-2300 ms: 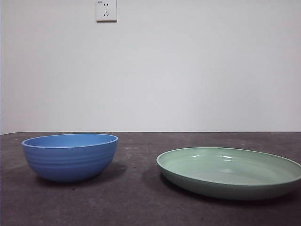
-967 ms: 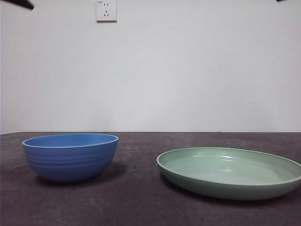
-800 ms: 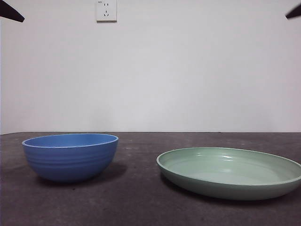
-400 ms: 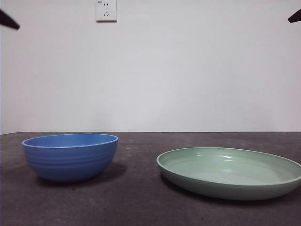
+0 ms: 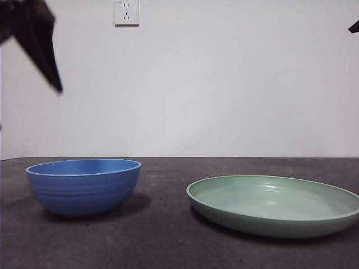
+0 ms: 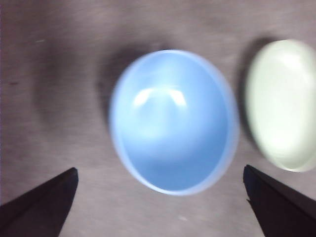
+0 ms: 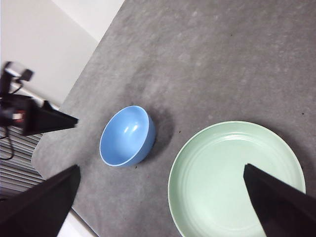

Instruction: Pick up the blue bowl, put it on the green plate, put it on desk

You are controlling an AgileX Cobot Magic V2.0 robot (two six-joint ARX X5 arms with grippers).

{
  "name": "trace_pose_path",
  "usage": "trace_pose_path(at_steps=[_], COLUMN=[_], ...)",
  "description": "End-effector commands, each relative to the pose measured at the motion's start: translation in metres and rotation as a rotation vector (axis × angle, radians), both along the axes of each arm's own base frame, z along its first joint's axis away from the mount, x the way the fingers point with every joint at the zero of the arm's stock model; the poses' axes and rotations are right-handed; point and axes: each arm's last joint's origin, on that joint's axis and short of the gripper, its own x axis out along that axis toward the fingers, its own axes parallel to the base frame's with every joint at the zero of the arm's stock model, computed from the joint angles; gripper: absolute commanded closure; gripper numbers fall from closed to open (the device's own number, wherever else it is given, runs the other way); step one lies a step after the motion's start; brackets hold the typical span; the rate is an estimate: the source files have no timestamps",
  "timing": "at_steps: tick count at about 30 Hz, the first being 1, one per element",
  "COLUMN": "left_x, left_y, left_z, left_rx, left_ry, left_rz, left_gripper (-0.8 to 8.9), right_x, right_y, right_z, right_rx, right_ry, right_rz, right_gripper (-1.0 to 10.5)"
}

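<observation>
**Left gripper hangs open above the blue bowl; plate sits apart to the right**

At the far left of the front view, the left gripper (image 5: 33, 42) comes in from the top corner as a dark, blurred wedge, well above the table. Its own wrist camera shows the two black jaws spread wide with nothing between them (image 6: 160, 205), looking straight down into the bowl.

Below it stands the medium-blue, matte round bowl (image 5: 83, 186) with faint horizontal ridges on its outer wall. It sits upright on the dark grey-brown, speckled desk (image 5: 162, 235), mouth facing up and rim level. Being round, it has no long axis; the oval outline in the left wrist view (image 6: 173, 121) is probably motion blur and the camera's slant, though that cannot be settled.

A strip of bare desk separates the bowl from the wide, shallow, pale mint-green plate (image 5: 275, 204) with a raised rim, which lies flat to the right; the two do not touch. The plate's right edge meets the frame's border.

From the right wrist view, the bowl (image 7: 126, 136) sits near the desk's edge, with open tabletop beyond both dishes.

The right gripper (image 7: 160, 207) is released too, jaws wide, high over the plate (image 7: 236, 180); in the front view only a black tip (image 5: 354, 26) shows.
</observation>
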Motion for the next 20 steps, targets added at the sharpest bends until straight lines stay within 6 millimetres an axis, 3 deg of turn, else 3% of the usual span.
trace_pose_path(at_steps=[1, 14, 20], left_x=[0.015, 0.053, 0.06], left_y=[-0.002, -0.008, -0.009], left_z=[-0.011, -0.067, -0.075], left_rx=[0.048, 0.081, 0.08], left_ry=[0.014, 0.131, 0.127], left_rz=[-0.009, -0.008, -0.008], left_gripper=[1.98, 2.09, 4.2], right_x=[0.001, 0.0, 0.0], right_y=[0.0, 0.0, 0.0], right_z=[0.005, 0.004, 0.004], right_rx=[-0.007, -0.007, -0.007], right_ry=[-0.028, -0.017, -0.017], right_rz=[0.01, 0.01, 0.01], right_gripper=[3.1, 3.1, 3.1])
